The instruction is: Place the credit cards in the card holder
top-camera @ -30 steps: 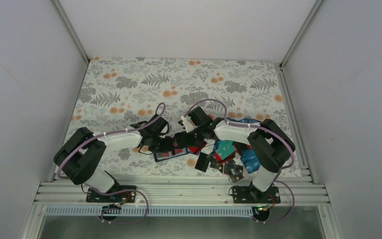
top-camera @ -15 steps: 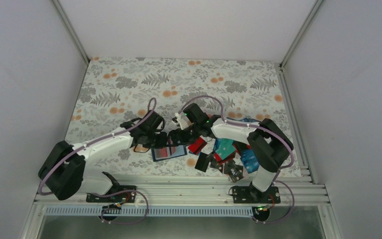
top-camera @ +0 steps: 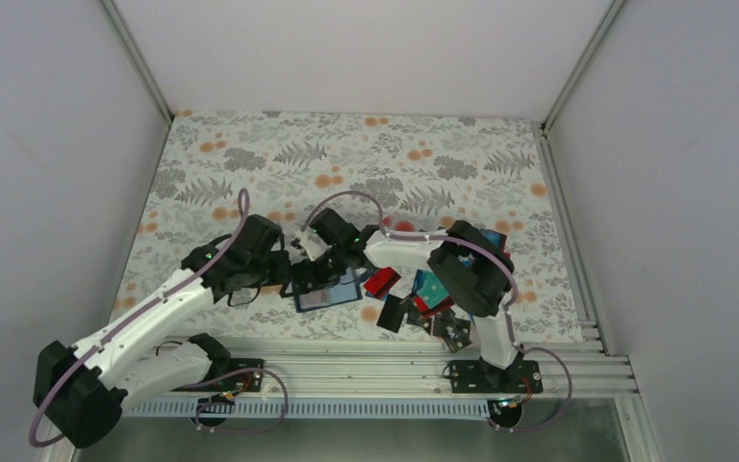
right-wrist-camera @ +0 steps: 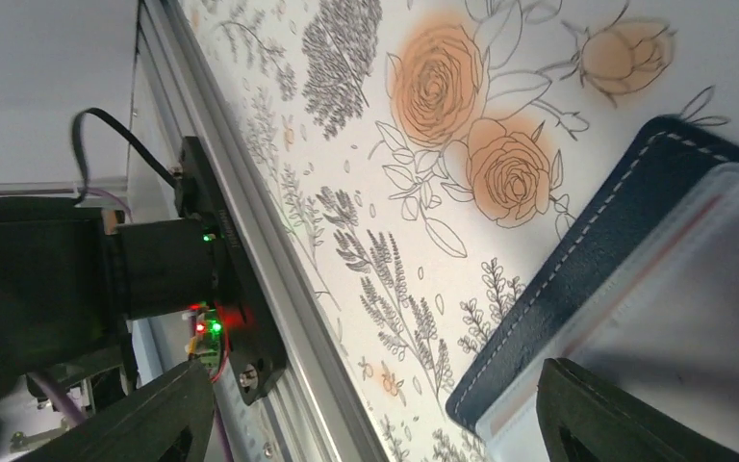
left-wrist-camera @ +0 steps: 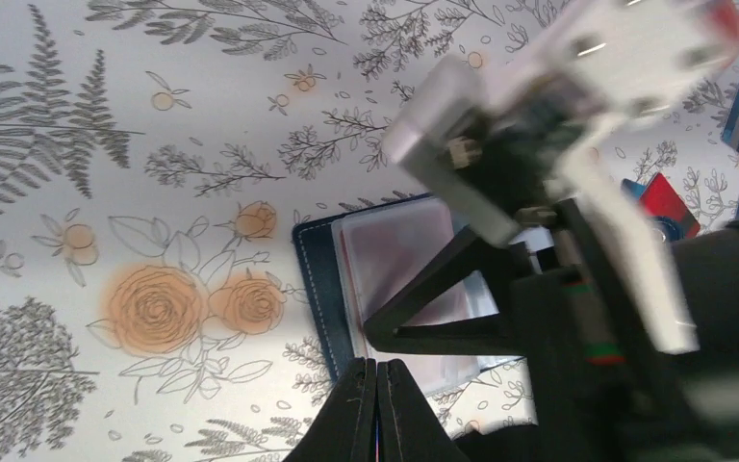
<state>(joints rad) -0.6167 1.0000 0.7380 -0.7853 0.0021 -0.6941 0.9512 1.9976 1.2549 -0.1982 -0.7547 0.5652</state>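
Note:
The card holder (top-camera: 332, 296) lies open on the floral mat, navy with clear sleeves; it also shows in the left wrist view (left-wrist-camera: 319, 279) and the right wrist view (right-wrist-camera: 577, 255). My right gripper (top-camera: 314, 273) is open over its left part, and one finger (left-wrist-camera: 443, 308) rests on a clear sleeve. In its own view the right gripper (right-wrist-camera: 375, 375) is empty. My left gripper (top-camera: 287, 279) is shut just left of the holder, its tips (left-wrist-camera: 377, 366) raised high by the holder's far left corner. The credit cards (top-camera: 435, 300) lie piled to the right, with a red card (top-camera: 382, 282) nearest the holder.
An aluminium rail (top-camera: 346, 371) runs along the near edge, also in the right wrist view (right-wrist-camera: 279, 318). White walls (top-camera: 58, 144) stand on three sides. The two arms meet over the holder. Red and blue cards (left-wrist-camera: 669, 197) lie past the right arm.
Both grippers have moved left. The left arm has stretched out and its gripper has drawn off the holder to its left edge. The right gripper now hangs over the holder's left part.

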